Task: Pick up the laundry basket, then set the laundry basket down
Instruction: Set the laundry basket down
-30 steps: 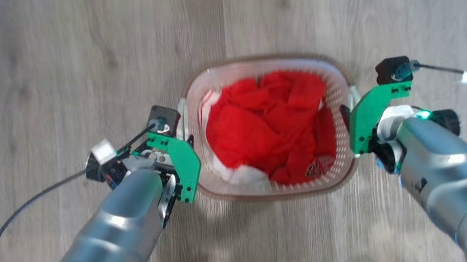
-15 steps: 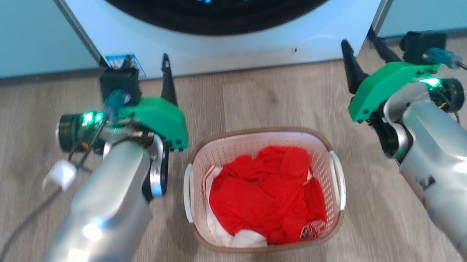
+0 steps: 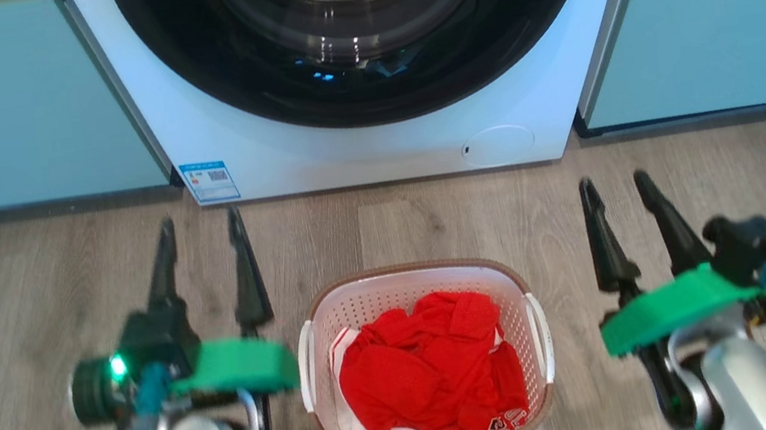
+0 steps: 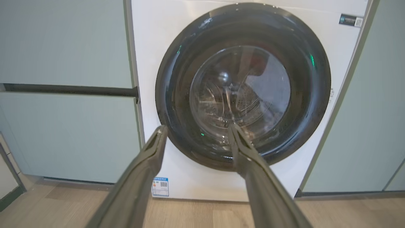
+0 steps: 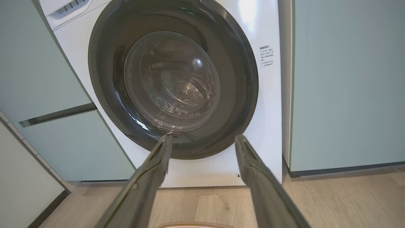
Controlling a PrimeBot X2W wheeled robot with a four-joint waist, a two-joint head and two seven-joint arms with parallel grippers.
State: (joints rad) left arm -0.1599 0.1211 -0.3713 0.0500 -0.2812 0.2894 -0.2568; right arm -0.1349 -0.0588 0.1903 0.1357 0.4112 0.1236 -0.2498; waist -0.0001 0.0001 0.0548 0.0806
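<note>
**Grippers clear of the basket, arms drawn back**

Both grippers have left the basket's (image 3: 411, 268) sides, where they sat a second ago, and the head camera has tipped up, so the washer (image 3: 374, 152) now shows. At this moment the left gripper (image 3: 199, 222) and the right gripper (image 3: 612, 181) hang above the floor (image 3: 27, 295), one on each side of the basket and apart from its handles (image 3: 540, 328). Their fingers point at the washer, and the jaws are spread with nothing between them, as both wrist views also show. The basket stands upright on the floor, near the washer's front, with red clothes (image 3: 427, 366) heaped inside.

By the look of it the set-down is made and the step in hand is the retreat. To do it well:

- Leave the jaws apart.
- Draw each arm outward and up, not across the basket, so no finger hooks a handle.
- Mind the fingertips, which point toward the washer door (image 3: 356, 24).
- Check that the basket rests flat, not rocked, before moving off.
</note>
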